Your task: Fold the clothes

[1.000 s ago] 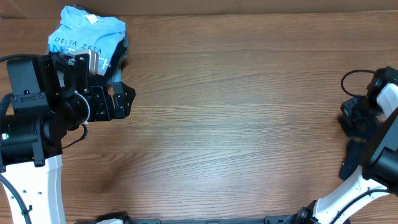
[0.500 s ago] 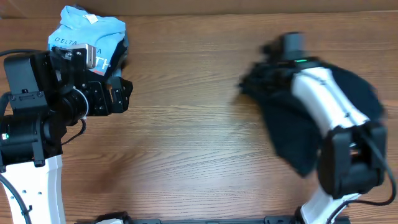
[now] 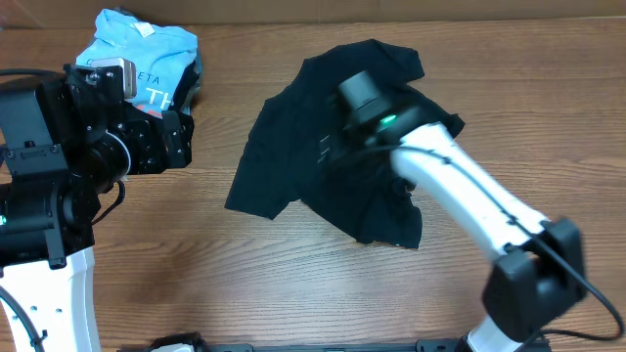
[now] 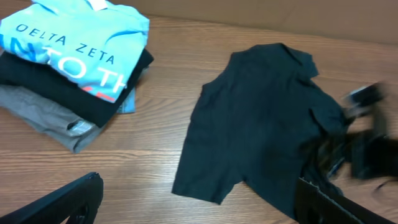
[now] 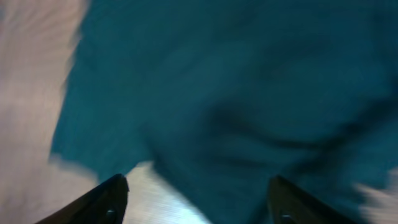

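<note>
While the folded stack (image 3: 137,54) sits far left beside the left gripper (image 3: 179,145), fingers spread and empty, the dark T-shirt (image 3: 293,147) lies rumpled and unfolded at the middle of the table (image 3: 293,293). Right gripper (image 5: 199,198): fingers apart just above the shirt, apparently gripping nothing. Every fold is judged outstanding.

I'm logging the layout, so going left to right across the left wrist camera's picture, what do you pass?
Stack of folded clothes, topped by the light blue DELTA ZETA shirt → dark T-shirt, lying loosely spread on the wood → right arm, blurred, at the T-shirt's right edge.
</note>
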Available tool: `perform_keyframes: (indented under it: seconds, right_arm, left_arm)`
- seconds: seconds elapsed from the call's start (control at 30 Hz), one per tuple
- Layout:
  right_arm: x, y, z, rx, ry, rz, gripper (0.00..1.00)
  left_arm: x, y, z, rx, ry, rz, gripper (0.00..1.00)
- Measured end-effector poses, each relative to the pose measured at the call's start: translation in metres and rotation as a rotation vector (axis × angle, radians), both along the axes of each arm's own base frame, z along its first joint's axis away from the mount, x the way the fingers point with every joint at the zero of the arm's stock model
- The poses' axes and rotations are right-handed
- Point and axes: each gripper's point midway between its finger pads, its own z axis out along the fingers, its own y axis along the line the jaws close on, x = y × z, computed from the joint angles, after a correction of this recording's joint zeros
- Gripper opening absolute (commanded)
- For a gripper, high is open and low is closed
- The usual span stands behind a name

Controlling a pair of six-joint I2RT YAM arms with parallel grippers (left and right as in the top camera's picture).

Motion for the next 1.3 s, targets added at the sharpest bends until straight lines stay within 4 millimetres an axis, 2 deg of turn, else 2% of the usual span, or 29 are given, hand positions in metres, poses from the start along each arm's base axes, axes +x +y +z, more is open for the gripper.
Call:
perform_keyframes:
  seconds: [0.1,0.2,0.27,0.33,0.4,0.5,0.6,0.73,0.9,1.0,1.1,1.17,1.3]
  right_arm:
    - [0.013,-0.074,0.014,-0.003,0.025,-0.204,0.70]
    - [0.011,-0.133,0.010,0.007,0.094,-0.362,0.60]
    - [0.006,-0.159,0.000,0.018,0.143,-0.439,0.59]
    - [0.003,-0.173,-0.013,0.037,0.177,-0.483,0.60]
    - [0.008,-0.176,-0.029,0.070,0.175,-0.486,0.60]
    - [0.022,-0.168,-0.051,0.124,0.129,-0.456,0.60]
    - [0.031,-0.158,-0.069,0.162,0.083,-0.422,0.59]
    - [0.044,-0.151,-0.079,0.166,-0.004,-0.386,0.58]
    - [0.041,-0.147,-0.094,0.140,-0.032,-0.355,0.54]
    - [0.037,-0.150,-0.102,0.121,-0.026,-0.353,0.59]
    - [0.036,-0.153,-0.107,0.103,-0.033,-0.353,0.59]
    - [0.040,-0.154,-0.110,0.099,-0.049,-0.353,0.54]
    - [0.043,-0.155,-0.119,0.089,-0.050,-0.347,0.30]
  left_arm:
    - [0.000,-0.004,0.001,-0.018,-0.005,-0.019,1.00]
    - [-0.001,-0.007,0.000,-0.030,0.004,-0.030,0.99]
    - [-0.001,-0.008,-0.007,-0.038,0.037,-0.033,0.96]
    - [0.000,-0.011,-0.020,-0.046,0.099,-0.046,0.88]
    - [0.003,-0.018,-0.036,-0.049,0.165,-0.072,0.82]
    - [0.013,-0.033,-0.066,-0.046,0.275,-0.137,0.76]
    - [0.027,-0.055,-0.101,-0.041,0.387,-0.212,0.75]
    - [0.035,-0.081,-0.138,-0.029,0.502,-0.288,0.75]
    - [0.038,-0.109,-0.181,-0.011,0.624,-0.358,0.71]
    - [0.041,-0.115,-0.199,-0.005,0.669,-0.372,0.71]
    - [0.048,-0.118,-0.213,-0.002,0.684,-0.375,0.72]
    - [0.054,-0.119,-0.221,-0.002,0.682,-0.375,0.68]
    - [0.061,-0.122,-0.238,0.000,0.700,-0.377,0.58]
